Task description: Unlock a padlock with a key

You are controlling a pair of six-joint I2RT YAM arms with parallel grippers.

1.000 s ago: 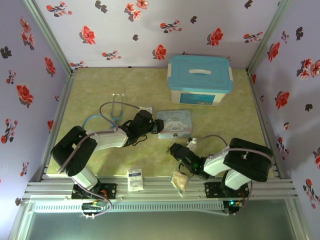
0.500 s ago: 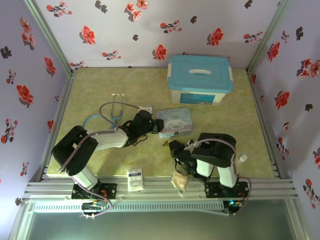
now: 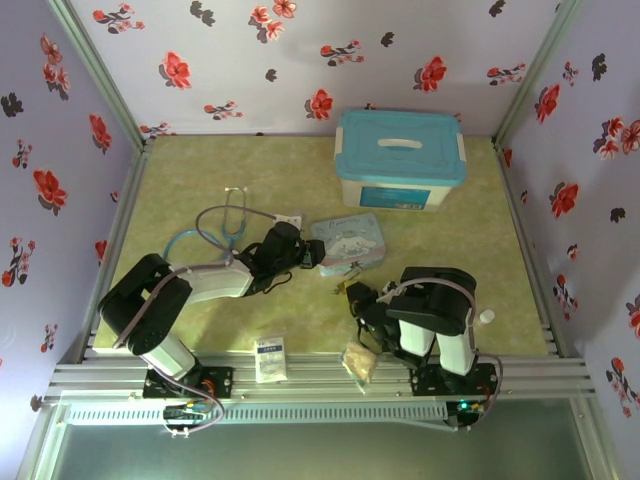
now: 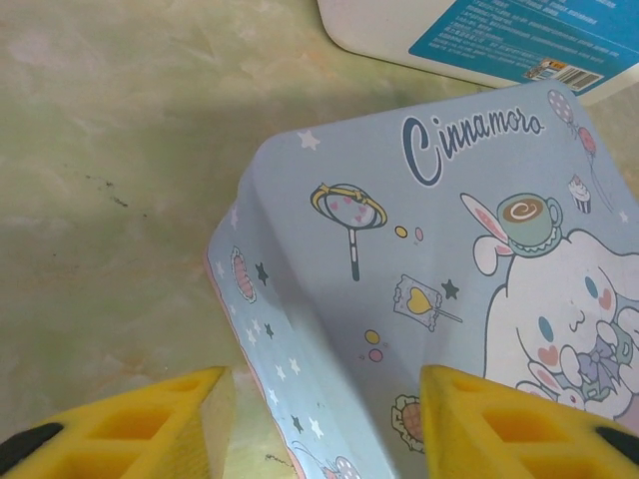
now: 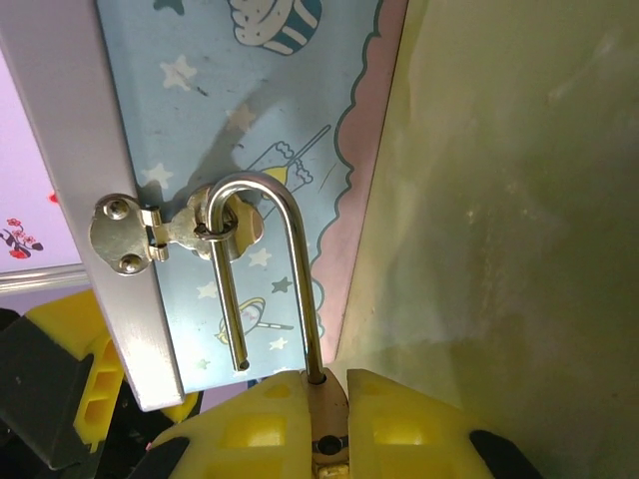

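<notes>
Right wrist view gives me the close detail: my right end effector (image 5: 321, 389) is clamped on the small brass padlock (image 5: 324, 409), its yellow fingers (image 5: 399, 419) pressed against both sides of the body. The thin silvery shackle loops through the metal clasp (image 5: 135, 235) on the edge of the pale-blue cartoon tin (image 5: 290, 90). One leg of the shackle hangs free of the body.

From the top external view I cannot make out any of that. There I only see the two arms meeting at the near side of the tin on the green desk (image 3: 200, 170). A blue-lidded white storage box (image 3: 400, 160) sits behind the tin and a stethoscope (image 3: 230, 215) lies to its left.

In the left wrist view my left end effector (image 4: 319, 419) is spread open, with its fingers on either side of the tin's corner.
</notes>
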